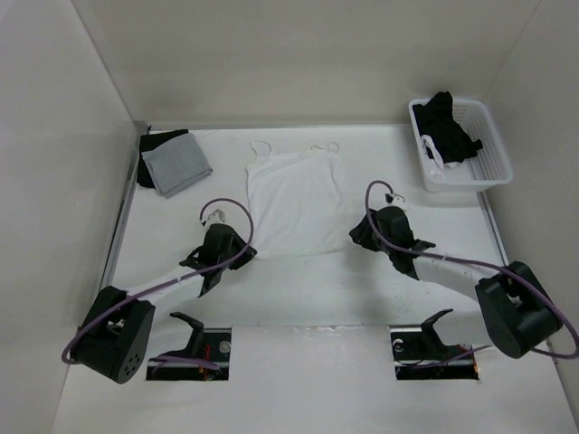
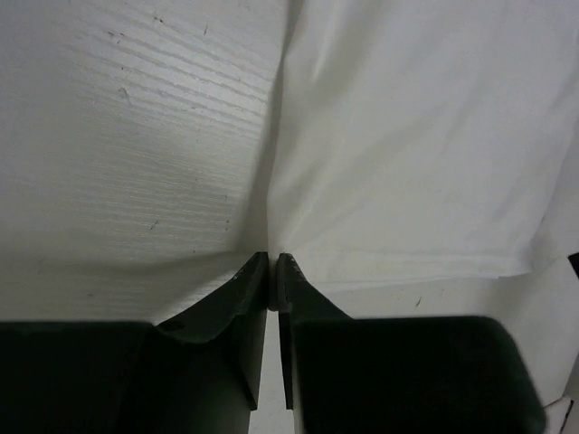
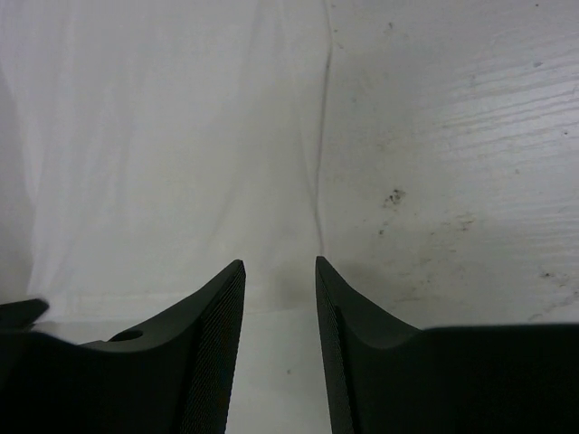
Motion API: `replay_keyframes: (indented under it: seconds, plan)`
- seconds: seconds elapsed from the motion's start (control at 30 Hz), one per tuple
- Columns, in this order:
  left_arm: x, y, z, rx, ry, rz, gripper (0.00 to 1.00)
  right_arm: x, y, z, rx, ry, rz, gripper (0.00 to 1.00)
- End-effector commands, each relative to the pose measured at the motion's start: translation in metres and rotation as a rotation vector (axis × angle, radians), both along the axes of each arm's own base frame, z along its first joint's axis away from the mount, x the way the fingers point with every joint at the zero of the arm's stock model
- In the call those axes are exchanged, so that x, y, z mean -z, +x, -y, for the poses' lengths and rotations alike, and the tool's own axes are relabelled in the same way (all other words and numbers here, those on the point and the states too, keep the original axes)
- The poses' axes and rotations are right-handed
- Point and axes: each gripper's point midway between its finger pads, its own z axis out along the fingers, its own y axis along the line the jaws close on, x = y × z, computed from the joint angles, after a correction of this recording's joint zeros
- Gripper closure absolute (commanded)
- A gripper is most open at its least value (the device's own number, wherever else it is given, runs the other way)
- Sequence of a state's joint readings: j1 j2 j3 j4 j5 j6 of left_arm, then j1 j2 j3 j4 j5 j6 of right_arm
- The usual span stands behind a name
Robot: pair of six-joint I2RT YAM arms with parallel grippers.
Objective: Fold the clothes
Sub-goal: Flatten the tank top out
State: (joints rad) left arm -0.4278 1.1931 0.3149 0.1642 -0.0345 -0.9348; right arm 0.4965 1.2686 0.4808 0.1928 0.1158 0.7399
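The clothes (image 1: 294,203), a white tank top with thin loop straps at its far end, lie flat in the middle of the table. My left gripper (image 1: 242,249) is at the garment's near left corner. In the left wrist view that gripper (image 2: 272,262) is shut, with a pinch of the white fabric (image 2: 416,136) between its tips and creases running up from them. My right gripper (image 1: 360,237) is at the near right corner. In the right wrist view it (image 3: 280,267) stands open, its fingers either side of the garment's (image 3: 163,136) right edge, just above the hem.
A folded grey cloth (image 1: 176,163) lies at the back left on a black garment (image 1: 145,149). A white basket (image 1: 488,176) at the back right holds black garments (image 1: 448,127). White walls close in the table on three sides.
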Motion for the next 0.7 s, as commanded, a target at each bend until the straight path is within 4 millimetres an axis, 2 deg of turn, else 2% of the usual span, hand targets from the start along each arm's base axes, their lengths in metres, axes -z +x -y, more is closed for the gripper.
replay_keyframes:
  seconds: [0.0, 0.07, 0.17, 0.23, 0.43, 0.57, 0.67]
  plan:
    - [-0.045, 0.017, 0.007, -0.005, -0.07, 0.124, 0.93, -0.007, 0.022, -0.01, 0.004, 0.018, 0.02, 0.58]
    - [-0.063, 0.02, -0.003, -0.044, -0.087, 0.175, 0.94, -0.002, 0.029, -0.016, -0.01, 0.018, -0.001, 0.58]
    - [-0.081, 0.023, -0.017, -0.094, -0.109, 0.232, 0.94, 0.007, 0.042, -0.021, -0.008, 0.013, -0.031, 0.65]
    - [-0.087, 0.024, -0.023, -0.116, -0.118, 0.259, 0.94, 0.01, 0.051, -0.028, -0.01, 0.014, -0.036, 0.66]
    - [-0.084, 0.028, -0.039, -0.165, -0.125, 0.275, 0.94, 0.02, 0.063, -0.034, 0.009, 0.012, -0.062, 0.65]
    - [-0.085, 0.03, -0.035, -0.147, -0.151, 0.288, 0.94, 0.024, 0.066, -0.034, 0.023, 0.013, -0.078, 0.75]
    - [-0.086, 0.031, -0.03, -0.129, -0.165, 0.291, 0.94, 0.031, 0.066, -0.041, 0.007, 0.037, -0.106, 0.8]
